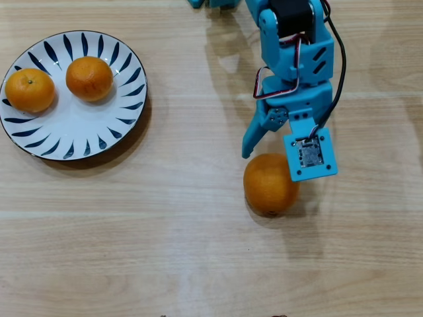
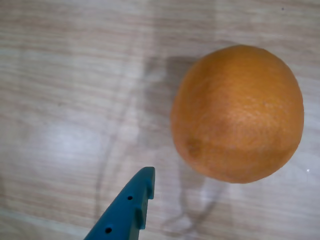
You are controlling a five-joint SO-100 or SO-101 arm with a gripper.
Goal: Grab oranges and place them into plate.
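Note:
The plate (image 1: 73,129), white with dark blue strokes round its rim, lies at the left of the overhead view and holds two smaller oranges (image 1: 30,90) (image 1: 89,78). The larger orange (image 1: 269,185) lies on the wooden table right of centre. My blue gripper (image 1: 272,158) hovers just above the far side of this orange, jaws open and empty. One finger (image 1: 250,146) points down at the orange's left; the other is hidden under the wrist camera mount. In the wrist view the larger orange (image 2: 237,112) fills the right side, and one blue fingertip (image 2: 131,205) shows at the bottom, apart from it.
The wooden table (image 1: 165,251) is bare between the plate and the larger orange. The blue arm (image 1: 294,46) with its black and red cables comes in from the top edge of the overhead view.

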